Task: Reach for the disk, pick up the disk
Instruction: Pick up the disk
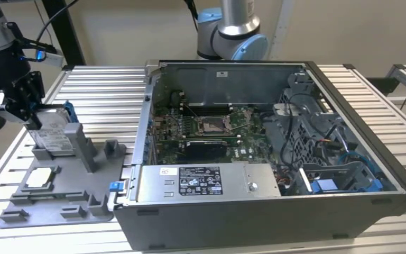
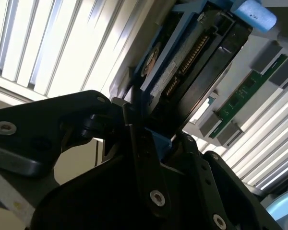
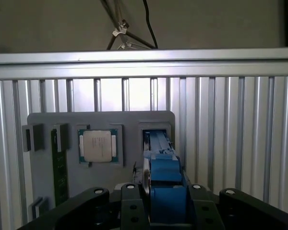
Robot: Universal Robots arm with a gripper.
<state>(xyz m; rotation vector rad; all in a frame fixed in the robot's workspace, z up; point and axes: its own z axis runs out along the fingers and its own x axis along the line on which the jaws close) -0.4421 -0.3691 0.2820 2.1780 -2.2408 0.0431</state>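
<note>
Exterior view: at about nine o'clock, the gripper (image 1: pixel 32 120) has its jaws narrowed onto the upper end of the disk (image 1: pixel 52 135), which stands on edge, slightly tilted, in the grey tray (image 1: pixel 55 211); the open computer case (image 1: pixel 259 211) sits at the tray's three o'clock. Second wrist view: black fingers (image 2: pixel 141 153) press against the blue-railed disk (image 2: pixel 197 52). First wrist view: the disk's blue rail sits between the jaws, just beside the chip (image 3: pixel 97 145)

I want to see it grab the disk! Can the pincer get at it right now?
Looks like yes: the pincer sits closed on the top edge of the disk, which stands upright in the grey tray, with nothing in between.
</note>
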